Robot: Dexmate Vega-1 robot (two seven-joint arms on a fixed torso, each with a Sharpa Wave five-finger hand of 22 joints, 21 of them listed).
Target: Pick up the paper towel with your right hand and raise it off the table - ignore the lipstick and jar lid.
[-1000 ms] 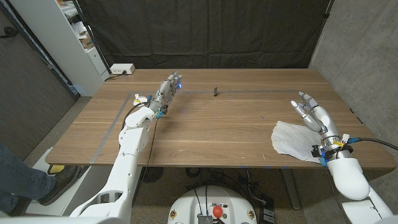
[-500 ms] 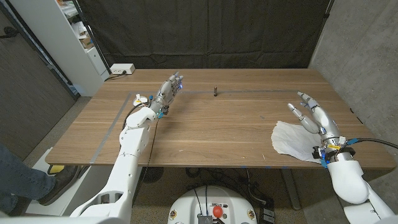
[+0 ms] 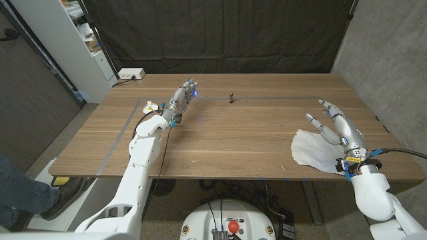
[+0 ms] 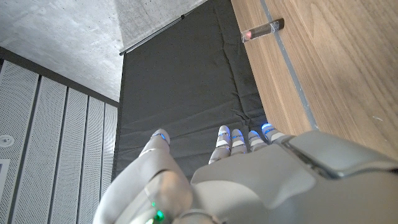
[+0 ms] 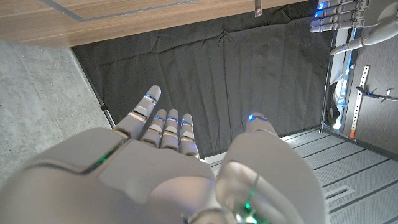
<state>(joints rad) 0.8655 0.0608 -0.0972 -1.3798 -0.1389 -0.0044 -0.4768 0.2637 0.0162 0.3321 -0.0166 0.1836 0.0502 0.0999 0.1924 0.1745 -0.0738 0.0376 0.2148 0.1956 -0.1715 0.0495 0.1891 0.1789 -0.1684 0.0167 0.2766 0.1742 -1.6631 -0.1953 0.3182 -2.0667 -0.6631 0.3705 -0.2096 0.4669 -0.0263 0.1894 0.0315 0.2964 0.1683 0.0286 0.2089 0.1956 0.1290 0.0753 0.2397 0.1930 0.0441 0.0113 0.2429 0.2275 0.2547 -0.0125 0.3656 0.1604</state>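
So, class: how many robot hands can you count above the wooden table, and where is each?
2. The left robot hand is over the table's far left part, fingers apart, holding nothing. The right robot hand is at the table's right side, open, beside the paper towel.

One towel (image 3: 313, 151), white, crumpled, on the table (image 3: 240, 140). One lipstick (image 3: 231, 98), upright, far side of the table; same one seen in the left wrist view (image 4: 262, 29). One small round thing (image 3: 151, 106) near the left forearm, maybe the lid, too small to tell. One white box (image 3: 131, 74) past the table's far left corner. Two robot hands: left hand (image 3: 183, 95), right hand (image 3: 337, 124). One person's leg (image 3: 20, 193) at the left edge. One table.
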